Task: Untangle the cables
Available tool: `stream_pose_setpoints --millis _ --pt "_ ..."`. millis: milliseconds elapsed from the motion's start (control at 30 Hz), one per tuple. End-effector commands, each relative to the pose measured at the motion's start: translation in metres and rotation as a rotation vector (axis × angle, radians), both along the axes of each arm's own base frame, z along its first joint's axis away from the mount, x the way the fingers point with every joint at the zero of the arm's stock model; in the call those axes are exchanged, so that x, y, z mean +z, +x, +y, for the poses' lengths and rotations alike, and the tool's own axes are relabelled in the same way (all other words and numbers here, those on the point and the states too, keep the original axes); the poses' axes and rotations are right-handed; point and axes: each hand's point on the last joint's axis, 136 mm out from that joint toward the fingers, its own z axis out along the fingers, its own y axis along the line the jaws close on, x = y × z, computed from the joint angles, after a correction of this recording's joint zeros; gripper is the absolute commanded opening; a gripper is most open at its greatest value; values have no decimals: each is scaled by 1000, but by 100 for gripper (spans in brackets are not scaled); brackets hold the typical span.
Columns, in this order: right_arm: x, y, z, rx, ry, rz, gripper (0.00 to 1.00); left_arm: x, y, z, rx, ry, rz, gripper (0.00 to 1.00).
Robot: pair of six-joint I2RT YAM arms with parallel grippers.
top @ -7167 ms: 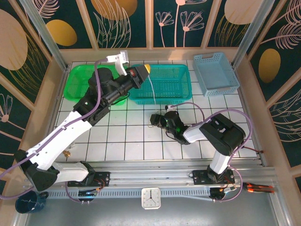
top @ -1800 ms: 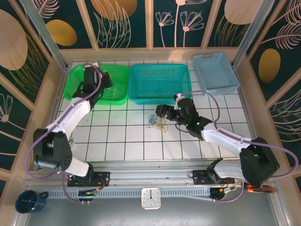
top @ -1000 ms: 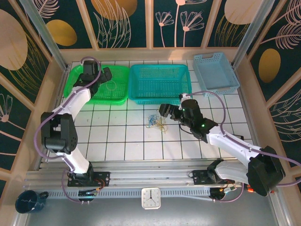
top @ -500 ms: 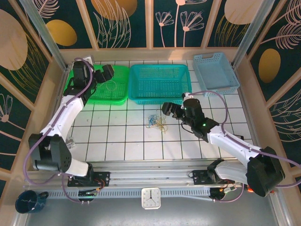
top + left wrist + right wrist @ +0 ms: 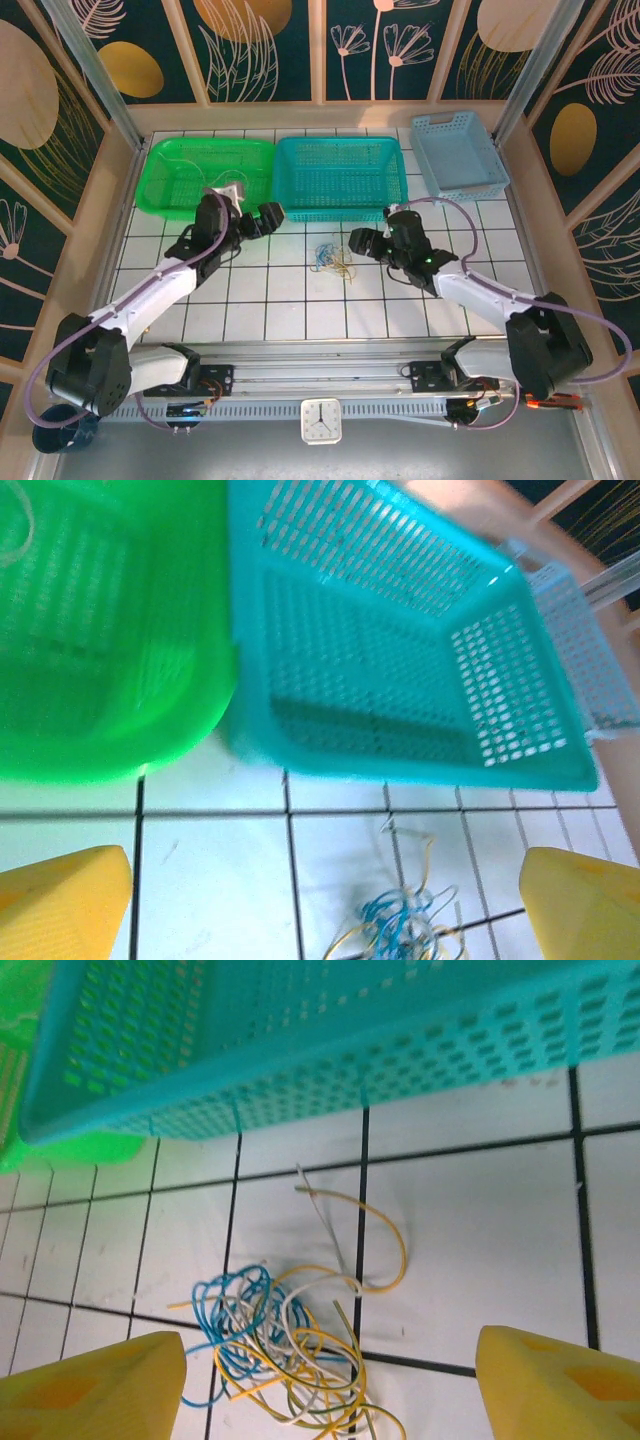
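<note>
cables [image 5: 335,262] lay in one loose tangle on the white tiled table [image 5: 260,300], in front of the teal basket [image 5: 340,143] and not touching it. right wrist view gave the clearest look at the cables [image 5: 285,1345]: blue loops on the left side of the knot, yellow and cream-white strands threaded through them, one yellow strand arcing out toward the basket wall (a thin pale end lay beside that arc). right gripper [image 5: 358,240] hovered just to the right of the tangle, pointed at it. its yellow fingertips [image 5: 95,1385] stood wide apart with nothing between them, and the strands lay on the tile below, unheld. left gripper [image 5: 266,216] hovered over the tiles near where the green basket [image 5: 165,150] meets the teal one, to the left of the tangle and apart from it. its fingertips [image 5: 60,900] were spread fully wide and empty. in the left wrist view the cables [image 5: 400,930] showed at the bottom edge, blurred, between the two pads but beyond them. the pale blue basket [image 5: 460,120] sat in the far right corner, well apart from the tangle.
</note>
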Motion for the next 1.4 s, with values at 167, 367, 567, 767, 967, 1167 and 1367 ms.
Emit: stream_pose_setpoints --millis 167,367,567,767,967,1167,1367 --pt "-32 -19 29 130 4 75 64 2 0 -2 30 -72 -22 99" --pt "-39 -23 38 165 -96 60 60 1 3 -6 18 -83 -16 99" --pt "-39 -19 43 180 -179 30 55 -3 3 -9 10 -94 -7 99" --pt "-35 -14 52 207 -228 0 46 -5 3 -9 9 -95 -3 99" --pt "-44 -10 56 221 -256 7 41 -6 4 -10 7 -95 -2 99" --pt "-55 -14 55 235 -278 26 35 -5 5 -11 6 -102 -3 99" --pt "-54 -22 55 257 -272 34 6 -4 6 -12 4 -103 -7 99"
